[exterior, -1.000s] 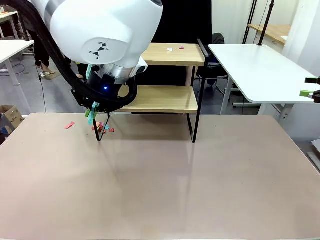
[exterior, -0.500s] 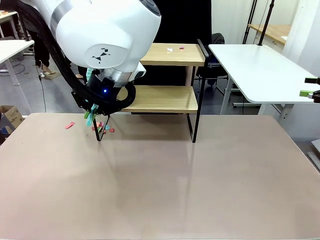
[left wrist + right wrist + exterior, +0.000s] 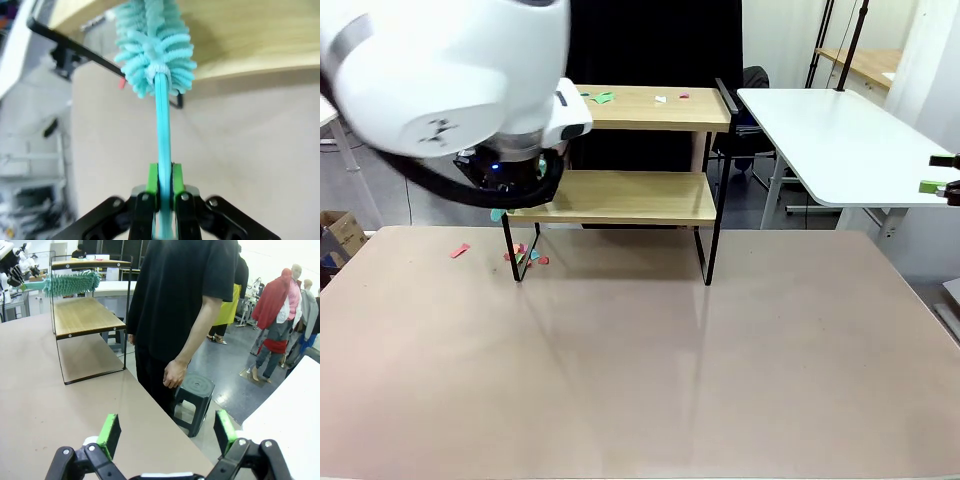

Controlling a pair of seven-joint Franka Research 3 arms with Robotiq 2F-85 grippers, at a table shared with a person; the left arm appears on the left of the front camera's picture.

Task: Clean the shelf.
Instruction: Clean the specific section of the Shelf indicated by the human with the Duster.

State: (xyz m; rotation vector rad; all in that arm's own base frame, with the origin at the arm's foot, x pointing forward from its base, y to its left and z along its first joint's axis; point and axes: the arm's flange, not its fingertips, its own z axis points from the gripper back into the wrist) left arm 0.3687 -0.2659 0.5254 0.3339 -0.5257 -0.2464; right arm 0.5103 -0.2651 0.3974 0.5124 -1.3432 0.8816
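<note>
Pale wooden boards on thin black legs: the shelf (image 3: pixel 640 197) stands at the far side of the beige tabletop (image 3: pixel 650 380). A few paper scraps (image 3: pixel 603 97) lie on its top board, and a loose litter (image 3: pixel 525 256) of more bits lies on the tabletop by its left front leg. The left gripper (image 3: pixel 165 177) pinches the handle of a fluffy teal duster (image 3: pixel 155 45), whose head is close up against a board at the shelf's left end; which board I can't tell. The right gripper (image 3: pixel 167 432) hangs off to the side, jaws spread wide with nothing between them. A person in black (image 3: pixel 180 300) stands just beyond the table.
</note>
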